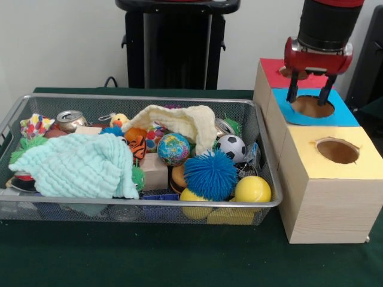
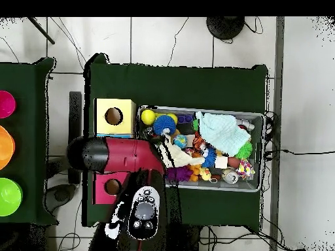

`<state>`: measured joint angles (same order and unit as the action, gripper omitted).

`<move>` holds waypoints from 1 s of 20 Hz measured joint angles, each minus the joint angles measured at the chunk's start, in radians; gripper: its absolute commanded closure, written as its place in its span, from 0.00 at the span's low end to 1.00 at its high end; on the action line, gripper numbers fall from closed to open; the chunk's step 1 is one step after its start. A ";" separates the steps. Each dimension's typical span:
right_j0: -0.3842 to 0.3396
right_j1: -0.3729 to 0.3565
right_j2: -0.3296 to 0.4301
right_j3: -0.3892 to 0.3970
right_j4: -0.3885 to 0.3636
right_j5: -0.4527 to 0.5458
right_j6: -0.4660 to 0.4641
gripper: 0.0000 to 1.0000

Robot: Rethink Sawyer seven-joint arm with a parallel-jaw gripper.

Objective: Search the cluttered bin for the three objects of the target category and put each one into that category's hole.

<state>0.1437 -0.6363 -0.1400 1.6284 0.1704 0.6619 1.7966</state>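
My gripper (image 1: 309,100) hangs open and empty just above the round hole (image 1: 312,106) in the blue-topped box, one finger at each side of it. The red-topped box (image 1: 272,69) stands behind it and the yellow-topped box with its hole (image 1: 338,150) in front. Left of the boxes, the wire bin (image 1: 119,204) holds a yellow ball (image 1: 252,189), a blue spiky ball (image 1: 210,174), a globe ball (image 1: 173,149), a soccer ball (image 1: 231,147), a crushed can (image 1: 70,119) and a mint cloth (image 1: 78,166). In the overhead view the arm (image 2: 124,155) hides the gripper and the blue box.
A cream cloth (image 1: 179,119) drapes over toys at the bin's back; a wooden block (image 1: 154,170) and a tiger toy (image 1: 137,143) lie mid-bin. Pink (image 2: 5,103), orange (image 2: 4,146) and green (image 2: 9,196) bowls sit on a separate table in the overhead view.
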 measured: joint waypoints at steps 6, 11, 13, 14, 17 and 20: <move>-0.041 -0.068 -0.026 -0.045 -0.024 0.166 0.000 0.00; -0.086 -0.117 -0.032 -0.095 -0.039 0.264 0.000 0.00; -0.110 -0.133 -0.032 -0.126 -0.055 0.288 0.000 0.00; -0.118 -0.137 -0.032 -0.136 -0.060 0.290 0.000 0.00; -0.156 -0.140 -0.031 -0.174 -0.080 0.291 0.000 0.00; -0.203 -0.133 -0.031 -0.206 -0.107 0.291 0.000 0.00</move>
<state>-0.0588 -0.7694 -0.1714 1.4226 0.0633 0.9531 1.7966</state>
